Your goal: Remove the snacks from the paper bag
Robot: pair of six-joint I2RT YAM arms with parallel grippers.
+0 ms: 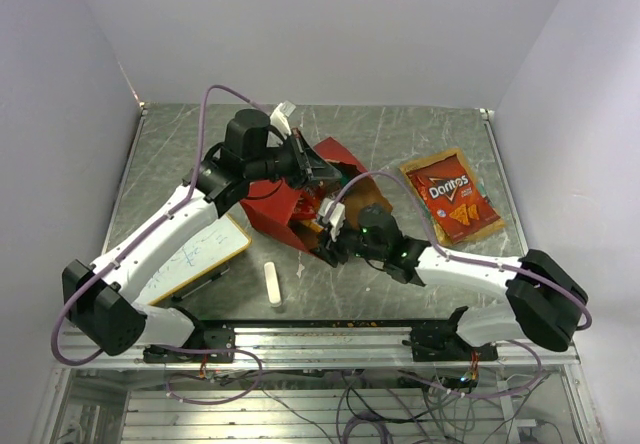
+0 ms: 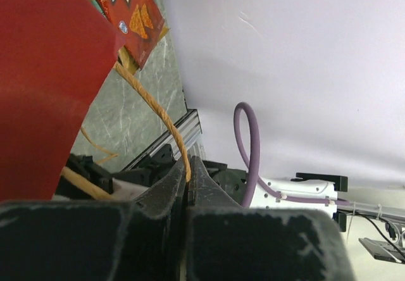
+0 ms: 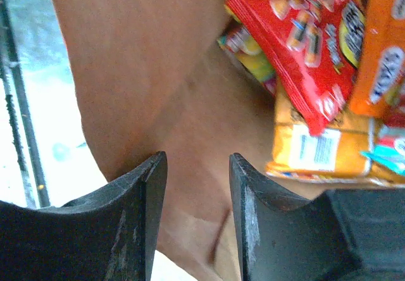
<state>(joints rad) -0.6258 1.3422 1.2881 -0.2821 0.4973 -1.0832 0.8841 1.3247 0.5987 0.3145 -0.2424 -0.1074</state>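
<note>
With the left claw (image 2: 188, 164) clamped on the paper bag's (image 2: 44, 85) handle (image 2: 152, 107) and the right claw (image 3: 197, 167) open, pinch the presumably light, slippery red packet (image 3: 297, 47) by its crimped edge.

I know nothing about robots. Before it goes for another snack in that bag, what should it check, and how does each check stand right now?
1. Left gripper shut on the handle of the paper bag: ok.
2. Right gripper open: ok.
3. Snacks left inside the bag: ok, several show.
4. Right gripper lined up on a packet: not ok; only brown paper shows in its gap, and the packets lie off to one side.
5. Bag mouth wide enough for the gripper: ok.
6. Doritos packet out on the table: ok.
</note>
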